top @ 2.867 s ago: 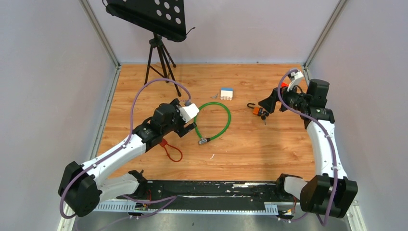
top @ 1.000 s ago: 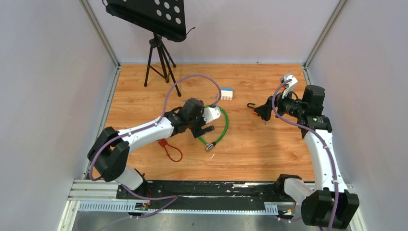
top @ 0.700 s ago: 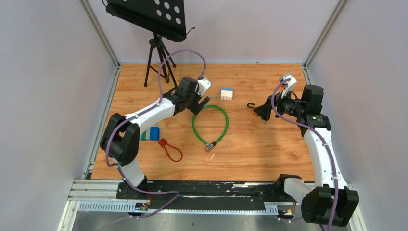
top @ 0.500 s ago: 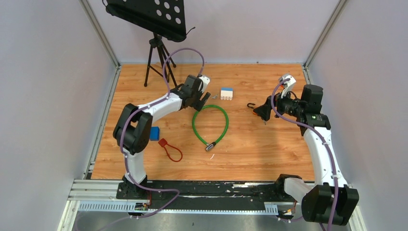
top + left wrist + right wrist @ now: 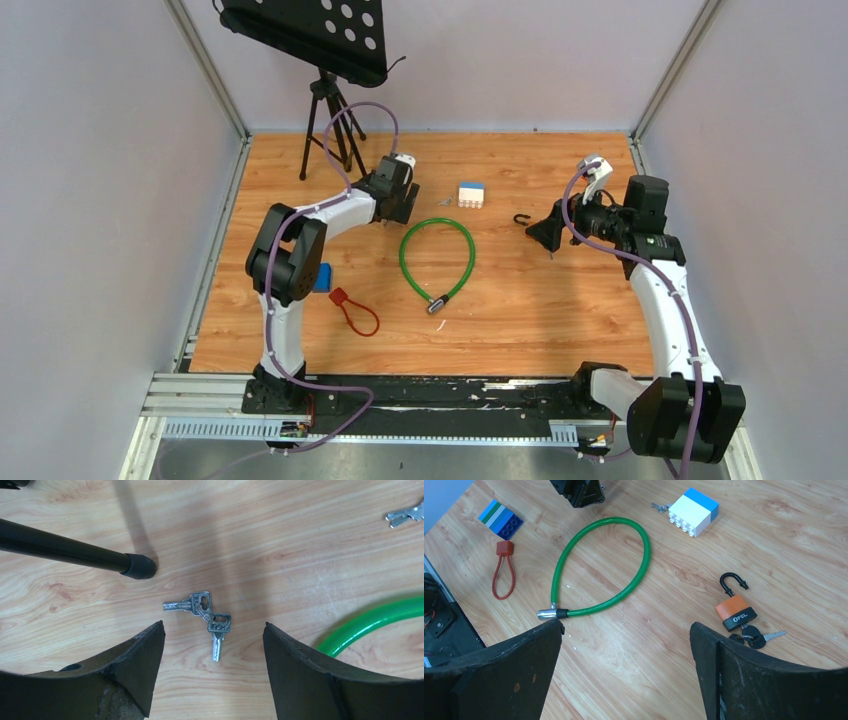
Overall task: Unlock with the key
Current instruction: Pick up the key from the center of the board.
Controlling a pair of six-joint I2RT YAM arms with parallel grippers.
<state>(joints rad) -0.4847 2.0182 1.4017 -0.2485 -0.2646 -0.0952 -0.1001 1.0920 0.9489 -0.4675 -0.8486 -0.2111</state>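
Note:
Two silver keys on a ring (image 5: 202,611) lie flat on the wood. My left gripper (image 5: 214,625) hovers low over them, open, with the keys just ahead of the gap and touching neither finger. From above, the left gripper (image 5: 400,200) sits by the top of the green cable lock (image 5: 437,255), whose metal end (image 5: 546,613) lies free. An orange padlock (image 5: 735,612) lies with its shackle swung open and a black-headed key (image 5: 754,638) in its base. My right gripper (image 5: 625,624) hangs open and empty above the table, near the padlock.
A tripod foot (image 5: 137,566) rests just beyond the keys, on the left. A second key pair (image 5: 406,515) lies by a white and blue block (image 5: 471,194). A red loop (image 5: 357,312) and a blue block (image 5: 320,277) lie at front left.
My left arm has moved back toward the tripod and down low over the table, and its jaws have narrowed a little. The right arm has stayed in place.

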